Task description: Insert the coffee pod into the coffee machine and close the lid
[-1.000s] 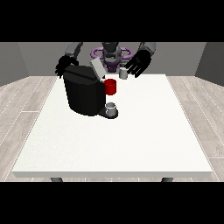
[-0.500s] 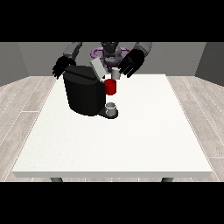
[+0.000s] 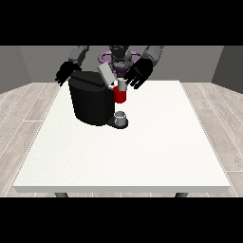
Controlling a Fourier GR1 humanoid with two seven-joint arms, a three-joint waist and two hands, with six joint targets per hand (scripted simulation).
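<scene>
Coffee pod (image 3: 122,85): small grey cylinder, held at the rim of the red brew head (image 3: 120,96) of the coffee machine (image 3: 92,100), in the fingertips of the hand at the view's right (image 3: 139,73). That hand's fingers are on the pod. Hand at the view's left (image 3: 66,73) hovers behind the machine's rear corner, fingers apart, holding nothing. Machine: one, boxy matte black, grey lid (image 3: 106,74) tilted up. One grey cup (image 3: 121,116) on the drip base. White table (image 3: 142,152).
</scene>
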